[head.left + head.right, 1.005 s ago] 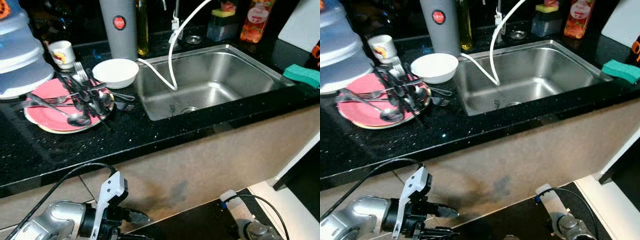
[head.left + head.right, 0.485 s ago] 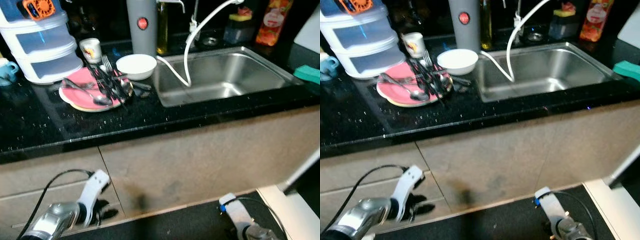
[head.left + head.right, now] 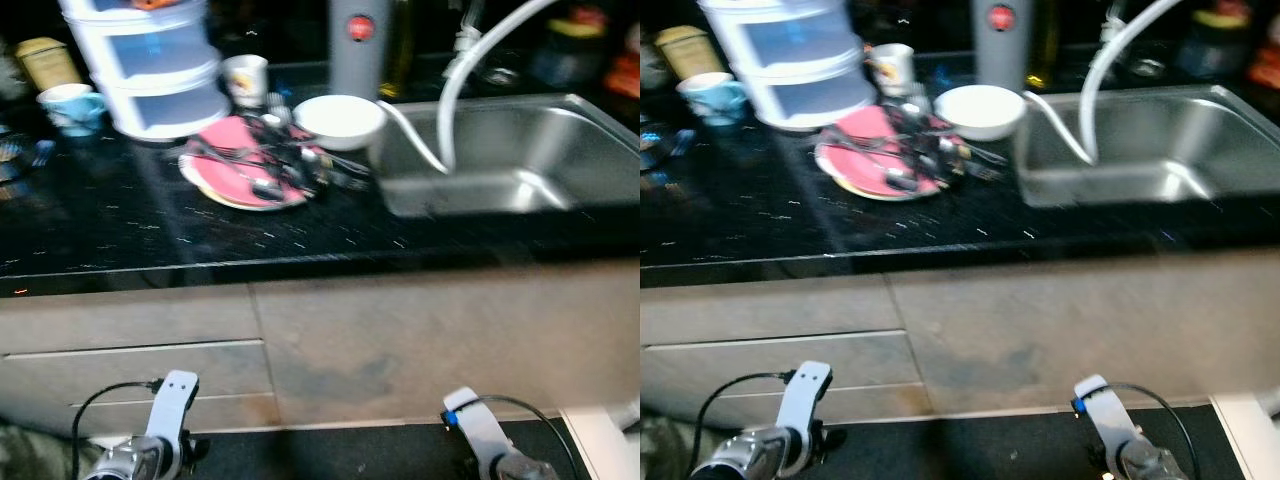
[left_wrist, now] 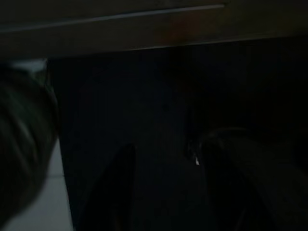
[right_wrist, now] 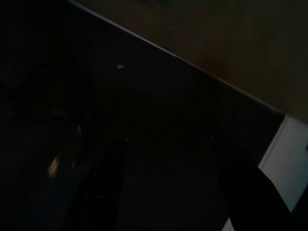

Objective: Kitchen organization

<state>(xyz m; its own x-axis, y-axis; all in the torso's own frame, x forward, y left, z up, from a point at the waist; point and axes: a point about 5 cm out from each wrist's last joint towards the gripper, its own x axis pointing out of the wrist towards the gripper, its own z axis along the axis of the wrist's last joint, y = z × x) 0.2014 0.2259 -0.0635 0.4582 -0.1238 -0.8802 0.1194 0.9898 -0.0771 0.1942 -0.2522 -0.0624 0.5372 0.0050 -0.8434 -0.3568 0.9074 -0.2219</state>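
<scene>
Both arms idle low before the cabinet front — dishes stacked on the table beside the sink.

Nearest the camera, the left arm (image 3: 150,450) and right arm (image 3: 480,450) hang at the bottom edge, in front of the beige cabinet front (image 3: 400,340); the state of either set of jaws cannot be told, as both wrist views are too dark. Above, the black speckled table (image 3: 120,220) carries a pink plate (image 3: 225,175) loaded with a tangle of cutlery (image 3: 285,165). Just beyond the plate sits a white bowl (image 3: 340,118), next to the steel sink (image 3: 520,150), into which a white hose (image 3: 450,110) curves. Farther back — a white stacked container (image 3: 155,60), a blue cup (image 3: 70,105), a small printed cup (image 3: 245,78) and a grey cylinder (image 3: 358,45). The view is blurred.
</scene>
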